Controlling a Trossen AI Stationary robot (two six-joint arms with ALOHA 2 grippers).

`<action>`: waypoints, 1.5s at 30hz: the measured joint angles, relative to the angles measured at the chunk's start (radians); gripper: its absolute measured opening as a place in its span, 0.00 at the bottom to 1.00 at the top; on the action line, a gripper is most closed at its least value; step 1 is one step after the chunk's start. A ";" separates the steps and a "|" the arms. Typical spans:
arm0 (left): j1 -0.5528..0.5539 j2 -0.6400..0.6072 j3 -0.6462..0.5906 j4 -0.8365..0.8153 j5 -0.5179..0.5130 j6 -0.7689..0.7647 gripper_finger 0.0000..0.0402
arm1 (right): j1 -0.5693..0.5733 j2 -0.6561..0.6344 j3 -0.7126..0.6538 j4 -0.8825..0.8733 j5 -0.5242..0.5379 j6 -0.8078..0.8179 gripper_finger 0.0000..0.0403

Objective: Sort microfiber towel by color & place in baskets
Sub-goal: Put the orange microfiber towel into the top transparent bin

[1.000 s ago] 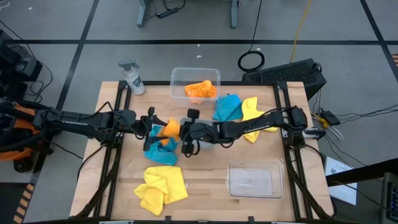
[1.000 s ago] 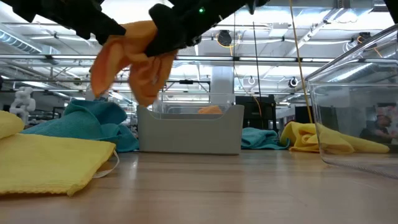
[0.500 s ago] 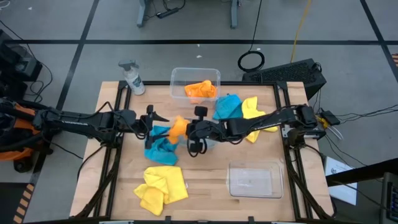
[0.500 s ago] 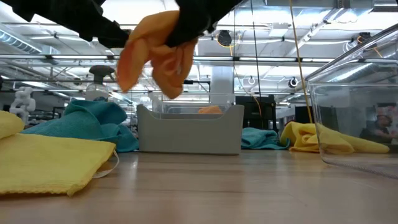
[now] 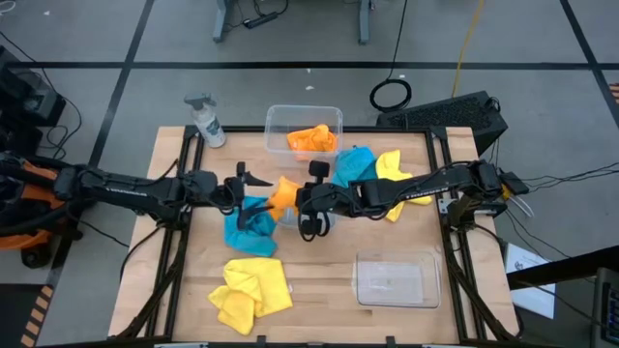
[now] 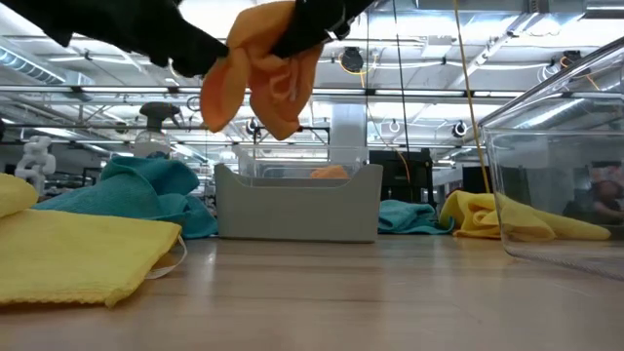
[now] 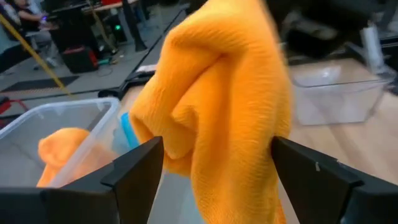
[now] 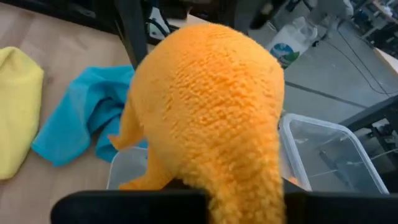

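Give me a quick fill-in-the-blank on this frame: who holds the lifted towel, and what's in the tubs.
1. The right pincer is shut on the ____ towel, held above the table.
2. The left pincer stands ____ beside that towel.
3. The small tub at the table's far edge already holds one ____ towel.
4. The large tub near the right arm holds ____ towels.

Missing words: orange; open; orange; no

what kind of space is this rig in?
Likely a robotics lab or industrial workshop: grey concrete floor with dark tape lines, loose cables behind the wooden table, and ceiling trusses with strip lights behind.
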 joint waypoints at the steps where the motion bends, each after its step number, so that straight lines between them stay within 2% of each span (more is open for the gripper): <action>1: 0.007 0.018 0.000 0.009 -0.004 0.000 0.76 | 0.000 0.000 -0.001 0.009 0.000 -0.011 0.03; 5: 0.033 0.087 0.000 0.095 0.004 0.001 0.76 | 0.000 0.001 -0.002 0.063 -0.023 -0.050 0.03; 10: 0.053 0.159 0.000 0.219 0.082 0.024 0.76 | 0.000 0.001 -0.002 0.069 -0.023 -0.057 0.03; 15: 0.053 0.197 0.000 0.257 0.090 0.083 0.72 | 0.000 0.002 -0.002 0.072 -0.023 -0.053 0.03; 19: 0.053 0.203 0.001 0.295 0.099 0.092 0.58 | 0.000 0.002 -0.002 0.071 -0.022 -0.031 0.03; 23: 0.053 0.198 0.015 0.291 0.108 0.107 0.29 | 0.000 0.002 -0.001 0.045 -0.021 0.037 0.06; 25: 0.053 0.198 0.020 0.285 0.108 0.107 0.12 | 0.000 0.000 0.000 0.001 -0.019 0.082 0.10; 27: 0.053 0.199 0.020 0.286 0.108 0.107 0.05 | 0.000 -0.007 0.000 -0.073 -0.022 0.128 0.16; 33: 0.054 0.198 0.020 0.291 0.102 0.108 0.07 | 0.005 -0.008 0.000 -0.216 -0.024 0.257 0.36; 38: 0.063 0.198 0.021 0.292 0.099 0.108 0.04 | 0.012 -0.008 0.000 -0.206 -0.020 0.264 0.52; 45: 0.079 0.197 0.021 0.292 0.092 0.108 0.04 | 0.039 -0.048 0.000 -0.240 -0.023 0.278 0.66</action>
